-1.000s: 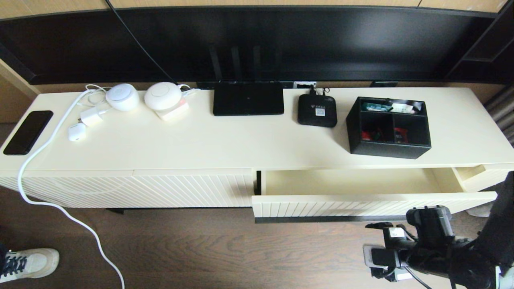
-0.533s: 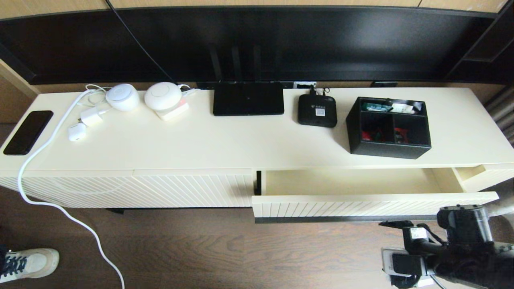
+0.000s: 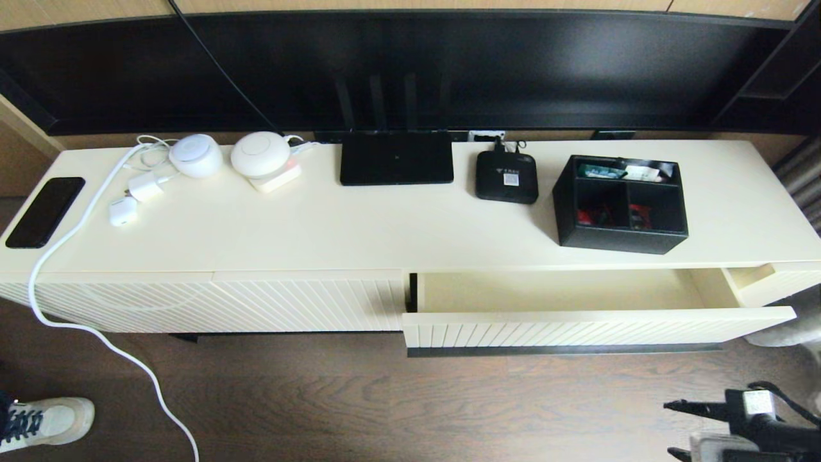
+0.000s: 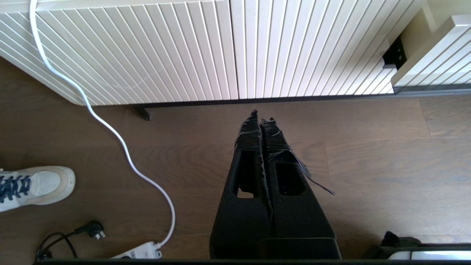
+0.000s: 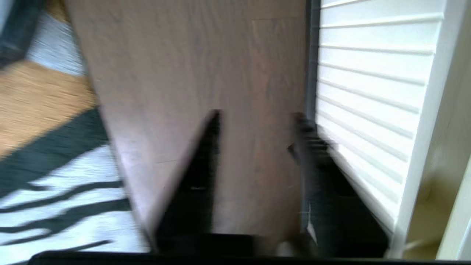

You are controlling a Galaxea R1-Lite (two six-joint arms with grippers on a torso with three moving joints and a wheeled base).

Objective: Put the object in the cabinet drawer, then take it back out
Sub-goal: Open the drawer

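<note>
Router (image 3: 396,158), set-top box (image 3: 507,177), phone (image 3: 44,211), white chargers (image 3: 146,187) on the cabinet top (image 3: 321,231).

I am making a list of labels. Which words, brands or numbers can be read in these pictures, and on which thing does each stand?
None can be read.
set-top box: a white label and a logo, too small.
organizer box: packets inside, print too small.
</note>
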